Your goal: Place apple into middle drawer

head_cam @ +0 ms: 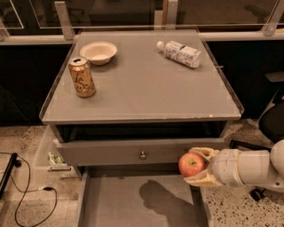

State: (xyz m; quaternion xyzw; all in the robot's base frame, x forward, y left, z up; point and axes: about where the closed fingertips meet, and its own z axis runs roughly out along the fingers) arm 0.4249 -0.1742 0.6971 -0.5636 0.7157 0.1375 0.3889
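**Setting.** A grey cabinet surface (146, 84) is set against dark glass panels (115, 13) in metal framing. Speckled terrazzo floor (22, 142) is seen on both sides, crossed at left by black cables (43, 188). A dark chair (271, 123) is placed at right. The hand (191, 165), closed on the apple (191, 163), is held at lower right.

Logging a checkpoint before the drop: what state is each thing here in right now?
gripper: shut on the apple, near the open drawer's right side
apple: held in the air, not yet in the drawer
middle drawer: pulled open
top drawer: appears slightly ajar
soda can: upright
bowl: upright, looks empty
bottle: lying on its side
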